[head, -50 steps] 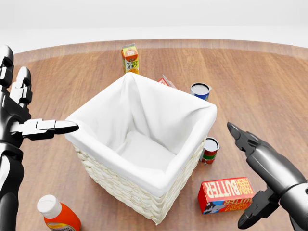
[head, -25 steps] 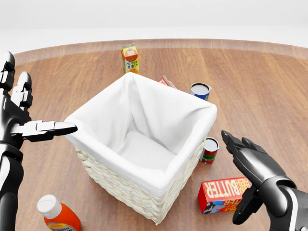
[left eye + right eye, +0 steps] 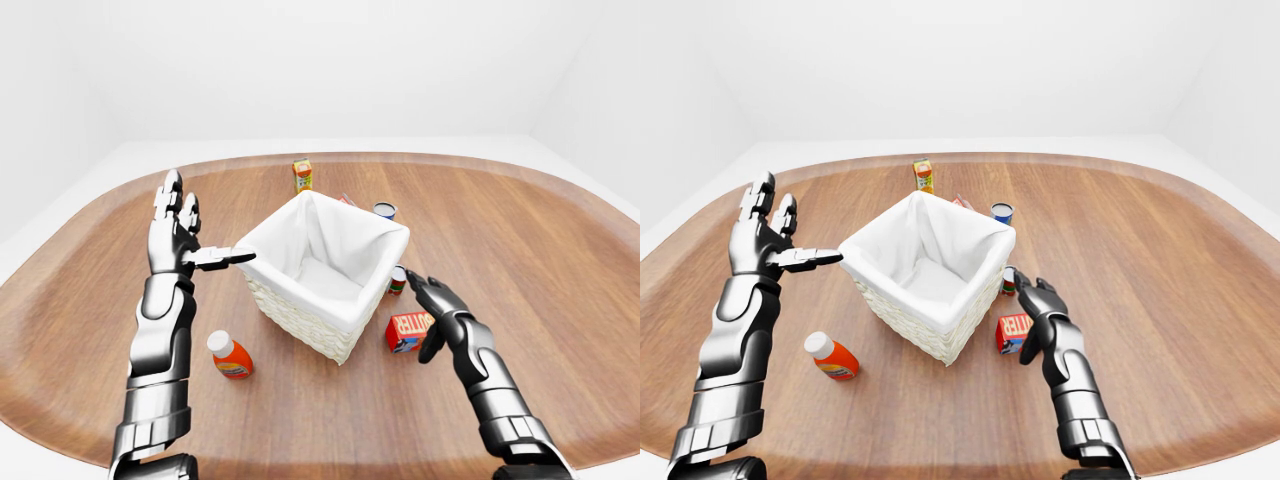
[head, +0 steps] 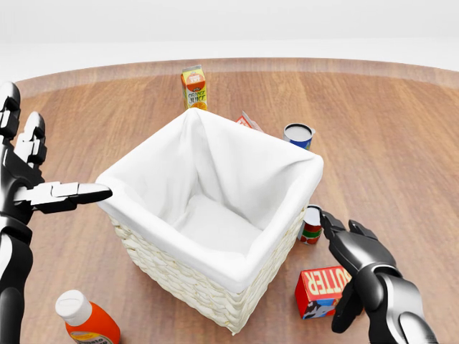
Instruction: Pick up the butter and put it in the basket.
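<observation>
The butter (image 4: 321, 289) is a red box lying flat on the wooden table, just right of the basket's lower corner. The basket (image 4: 188, 281) is woven wicker with a white cloth liner and fills the middle of the head view. My right hand (image 4: 335, 274) is open, with its fingers spread over the box's right end and its thumb low beside it; I cannot tell whether it touches the box. My left hand (image 4: 51, 168) hangs open at the left edge, fingers up. One finger points at the basket's left rim. It holds nothing.
An orange juice carton (image 4: 193, 87) stands above the basket. A blue can (image 4: 297, 134) and a small red-and-white pack (image 4: 248, 121) are at its upper right. A red-green can (image 4: 313, 223) stands between basket and butter. An orange bottle (image 4: 86, 320) lies at the lower left.
My right hand has moved left and inward onto the butter's right end, now hiding part of its label. The left hand has sunk very slightly. The butter and basket have stayed put.
</observation>
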